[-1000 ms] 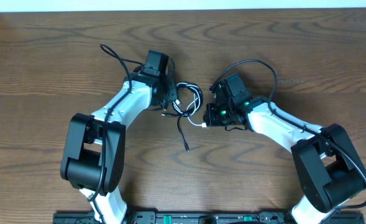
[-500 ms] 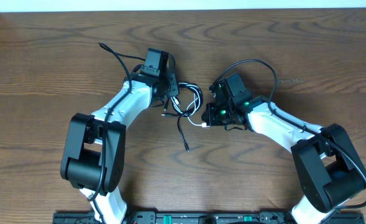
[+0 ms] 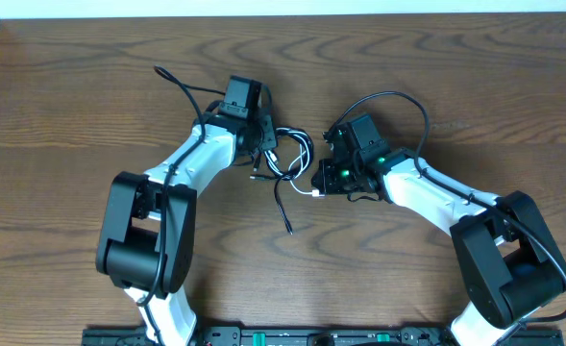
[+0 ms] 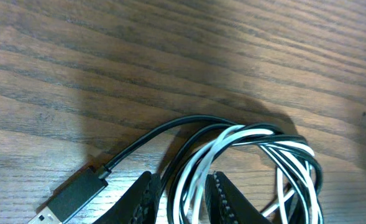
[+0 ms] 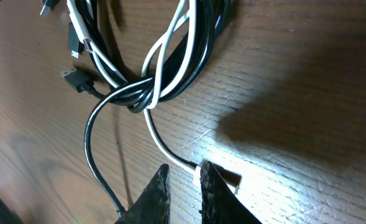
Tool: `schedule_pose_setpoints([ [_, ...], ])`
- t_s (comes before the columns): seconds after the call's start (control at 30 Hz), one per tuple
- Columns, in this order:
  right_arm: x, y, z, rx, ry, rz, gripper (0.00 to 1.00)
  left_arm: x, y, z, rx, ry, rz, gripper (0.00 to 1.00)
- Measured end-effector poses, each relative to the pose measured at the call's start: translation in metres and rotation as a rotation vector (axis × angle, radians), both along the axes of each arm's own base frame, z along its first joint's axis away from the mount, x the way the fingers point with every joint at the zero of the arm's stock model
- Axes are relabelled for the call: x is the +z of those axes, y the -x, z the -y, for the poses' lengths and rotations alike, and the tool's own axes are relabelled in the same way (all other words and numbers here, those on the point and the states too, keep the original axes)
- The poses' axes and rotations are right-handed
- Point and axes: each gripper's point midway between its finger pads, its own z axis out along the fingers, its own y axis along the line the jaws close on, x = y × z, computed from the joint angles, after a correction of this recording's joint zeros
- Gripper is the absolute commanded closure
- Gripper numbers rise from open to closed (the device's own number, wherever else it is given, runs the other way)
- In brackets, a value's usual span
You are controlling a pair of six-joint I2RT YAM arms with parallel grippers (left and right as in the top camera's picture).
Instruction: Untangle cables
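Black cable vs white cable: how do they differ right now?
Colour: black cable is dark, white cable pale. Black cable's tail lies loose on the table; white cable's end lies by the right hand. Both are looped together in one coil, with the left hand closing on it.

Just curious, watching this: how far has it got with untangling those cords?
Early on. Nothing is freed: black cable and white cable lie wound in one coil. In hand: nothing; left gripper is closing on the coil, right gripper is by the white cable's end. Pulling them apart remains.

Glossy plastic-jacketed blk & wht cables (image 5: 139, 94) on matt, grainy wood table (image 5: 282, 81).
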Motion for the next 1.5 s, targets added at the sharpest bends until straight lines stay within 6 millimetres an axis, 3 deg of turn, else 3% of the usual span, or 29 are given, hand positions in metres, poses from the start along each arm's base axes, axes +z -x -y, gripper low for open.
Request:
schedule_pose_setpoints([
  [0.07, 0.0, 0.0, 0.0, 0.0, 0.0, 0.0, 0.88, -0.003, 0.001, 0.0, -0.001, -0.002, -0.007, 0.92],
  [0.2, 0.0, 0.0, 0.0, -0.002, 0.0, -0.001, 0.93, -0.005, 0.004, -0.001, 0.001, -0.006, -0.021, 0.93],
  [0.47, 0.0, 0.0, 0.0, 0.0, 0.0, 0.0, 0.85, -0.001, 0.024, -0.013, 0.038, -0.019, -0.102, 0.93],
  [0.83, 0.0, 0.0, 0.0, 0.0, 0.0, 0.0, 0.84, 0.004, 0.021, -0.022, 0.09, -0.02, -0.095, 0.92],
  [0.9, 0.0, 0.0, 0.0, 0.0, 0.0, 0.001, 0.84, 0.004, 0.021, -0.022, 0.093, -0.022, -0.094, 0.87],
  [0.93, 0.0, 0.0, 0.0, 0.0, -0.001, 0.001, 0.84, 0.004, 0.021, -0.022, 0.094, -0.021, -0.093, 0.76],
  [1.07, 0.0, 0.0, 0.0, 0.0, 0.0, 0.001, 0.84, 0.004, 0.019, -0.022, 0.103, -0.016, -0.087, 0.67],
  [1.3, 0.0, 0.0, 0.0, 0.0, 0.0, 0.0, 0.81, 0.007, 0.013, -0.021, 0.107, -0.01, -0.064, 0.66],
  [1.5, 0.0, 0.0, 0.0, 0.0, -0.001, 0.001, 0.8, 0.012, 0.006, -0.008, 0.083, 0.005, -0.017, 0.65],
])
